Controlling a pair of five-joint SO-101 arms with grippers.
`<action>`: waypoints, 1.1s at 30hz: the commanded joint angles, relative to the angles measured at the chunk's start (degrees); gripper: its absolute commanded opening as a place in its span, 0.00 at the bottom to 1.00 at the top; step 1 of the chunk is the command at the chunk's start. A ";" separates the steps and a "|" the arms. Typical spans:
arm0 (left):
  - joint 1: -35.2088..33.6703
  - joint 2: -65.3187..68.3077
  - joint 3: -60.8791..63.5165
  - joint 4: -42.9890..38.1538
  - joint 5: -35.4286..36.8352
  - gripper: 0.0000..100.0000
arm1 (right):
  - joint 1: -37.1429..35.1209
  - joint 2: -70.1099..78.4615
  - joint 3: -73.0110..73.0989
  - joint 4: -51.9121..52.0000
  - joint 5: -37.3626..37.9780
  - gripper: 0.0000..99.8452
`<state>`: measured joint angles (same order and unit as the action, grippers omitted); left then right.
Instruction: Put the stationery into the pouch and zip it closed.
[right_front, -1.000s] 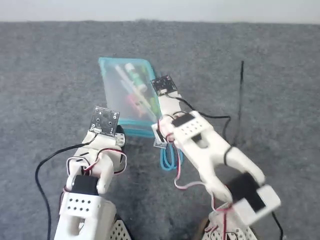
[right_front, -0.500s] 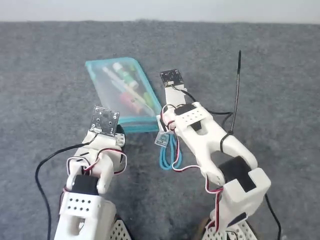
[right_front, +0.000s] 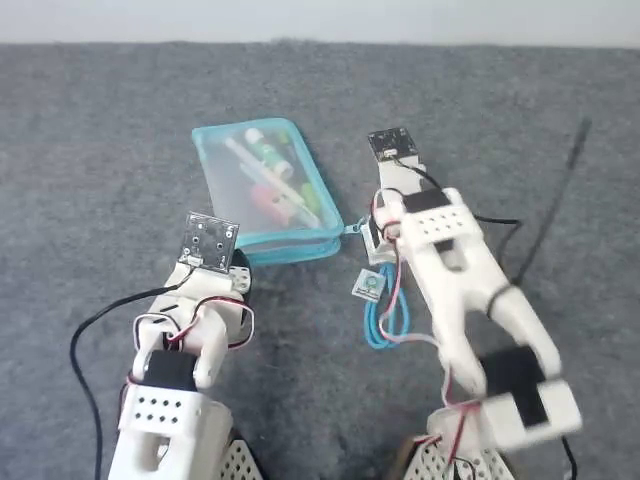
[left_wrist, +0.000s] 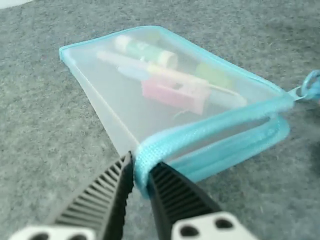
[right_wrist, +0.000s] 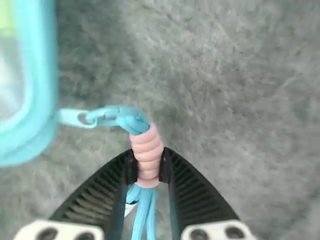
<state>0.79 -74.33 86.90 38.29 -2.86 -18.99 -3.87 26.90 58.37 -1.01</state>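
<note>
The translucent pouch (right_front: 262, 190) with turquoise trim lies on the grey mat, holding a green-and-white tube (left_wrist: 145, 50), a pink item (left_wrist: 175, 92) and pens. My left gripper (left_wrist: 137, 182) is shut on the pouch's turquoise near edge (left_wrist: 200, 135), at its near-left corner (right_front: 240, 258). My right gripper (right_wrist: 146, 162) is shut on the pink wrap (right_wrist: 146, 150) of the blue zipper cord, just right of the pouch's near-right corner (right_front: 372, 232). The zipper pull (right_wrist: 82, 118) sits taut at that corner. The cord's loop (right_front: 385, 318) and a small tag (right_front: 368, 285) trail behind the right gripper.
Grey felt mat (right_front: 120, 120) covers the table, with open room left, right and beyond the pouch. A thin black cable (right_front: 560, 190) runs along the right side. Arm wiring lies near both bases.
The right arm has swung to the right with the zipper cord in its grip, away from above the pouch. The pouch shifted and turned slightly. The left arm stayed put.
</note>
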 joint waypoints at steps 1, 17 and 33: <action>-0.35 0.18 -2.07 -2.55 0.35 0.01 | -2.33 -16.66 1.49 2.15 3.69 0.01; -0.79 0.18 -1.80 -4.57 0.35 0.01 | -13.67 -47.69 14.68 4.97 13.71 0.01; -0.26 0.26 0.40 -7.21 0.62 0.08 | -15.52 -40.48 24.18 4.00 10.81 0.13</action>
<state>0.09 -74.33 88.57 33.19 -3.21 -33.76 -47.21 51.08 65.85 12.18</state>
